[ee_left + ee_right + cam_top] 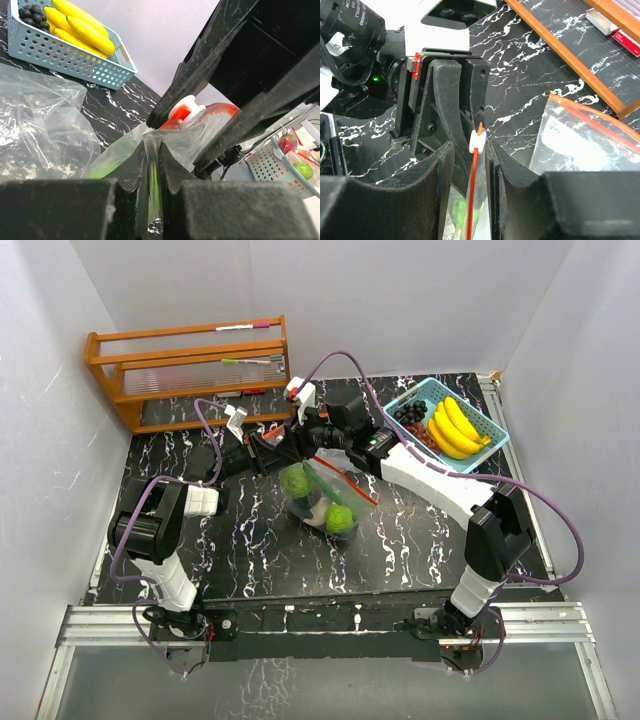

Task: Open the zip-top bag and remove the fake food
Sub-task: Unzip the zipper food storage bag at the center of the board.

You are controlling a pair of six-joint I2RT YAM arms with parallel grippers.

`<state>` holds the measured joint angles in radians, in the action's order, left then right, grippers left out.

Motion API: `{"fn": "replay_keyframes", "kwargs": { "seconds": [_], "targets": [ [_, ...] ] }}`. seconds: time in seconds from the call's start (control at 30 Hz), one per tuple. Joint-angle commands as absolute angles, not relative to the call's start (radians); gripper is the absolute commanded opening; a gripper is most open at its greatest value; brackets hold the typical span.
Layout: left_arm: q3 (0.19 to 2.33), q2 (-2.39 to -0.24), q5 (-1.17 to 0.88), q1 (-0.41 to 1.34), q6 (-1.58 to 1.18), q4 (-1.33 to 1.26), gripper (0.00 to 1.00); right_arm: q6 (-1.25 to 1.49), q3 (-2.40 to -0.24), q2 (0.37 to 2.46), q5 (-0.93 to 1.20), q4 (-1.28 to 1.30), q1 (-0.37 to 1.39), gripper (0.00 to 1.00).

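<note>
The clear zip-top bag (322, 498) stands mid-table with two round green fruits (296, 481) inside. My left gripper (285, 457) is shut on the bag's top plastic edge (154, 165). My right gripper (312, 445) faces it. Its jaws stand a little apart around the red zip track and the white slider (478, 142), which rests against one finger. The slider also shows in the left wrist view (182, 111). Yellow bananas (452, 427) and dark grapes (410, 413) lie in the light-blue basket (480, 416).
A wooden rack (190, 365) stands at the back left. The basket sits at the back right near the wall. Loose clear plastic with a red strip (590, 135) lies flat beside the bag. White walls close in on three sides.
</note>
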<state>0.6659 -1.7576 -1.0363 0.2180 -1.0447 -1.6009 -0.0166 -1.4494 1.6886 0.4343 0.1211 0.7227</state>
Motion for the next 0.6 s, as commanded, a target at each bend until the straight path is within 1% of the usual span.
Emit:
{"fn": "replay_keyframes", "kwargs": {
  "seconds": [0.0, 0.07, 0.17, 0.23, 0.3, 0.43, 0.57],
  "targets": [
    [0.678, -1.737, -1.049, 0.217, -1.034, -1.793, 0.00, -0.005, -1.508, 1.682, 0.392, 0.053, 0.723, 0.33],
    [0.676, -1.735, -1.050, 0.218, -1.031, -1.793, 0.00, -0.003, -1.508, 1.682, 0.380, 0.051, 0.723, 0.33],
    [0.676, -1.735, -1.052, 0.218, -1.030, -1.793, 0.00, 0.000, -1.506, 1.676, 0.360, 0.041, 0.723, 0.39],
    [0.678, -1.737, -1.052, 0.217, -1.030, -1.793, 0.00, 0.001, -1.506, 1.673, 0.349, 0.031, 0.723, 0.39],
    [0.678, -1.738, -1.052, 0.218, -1.032, -1.793, 0.00, 0.001, -1.513, 1.676, 0.345, 0.032, 0.723, 0.35],
    [0.678, -1.736, -1.053, 0.217, -1.032, -1.793, 0.00, 0.000, -1.527, 1.685, 0.336, 0.040, 0.723, 0.33],
    [0.677, -1.735, -1.055, 0.217, -1.032, -1.793, 0.00, 0.000, -1.529, 1.690, 0.328, 0.040, 0.723, 0.27]
  ]
}}
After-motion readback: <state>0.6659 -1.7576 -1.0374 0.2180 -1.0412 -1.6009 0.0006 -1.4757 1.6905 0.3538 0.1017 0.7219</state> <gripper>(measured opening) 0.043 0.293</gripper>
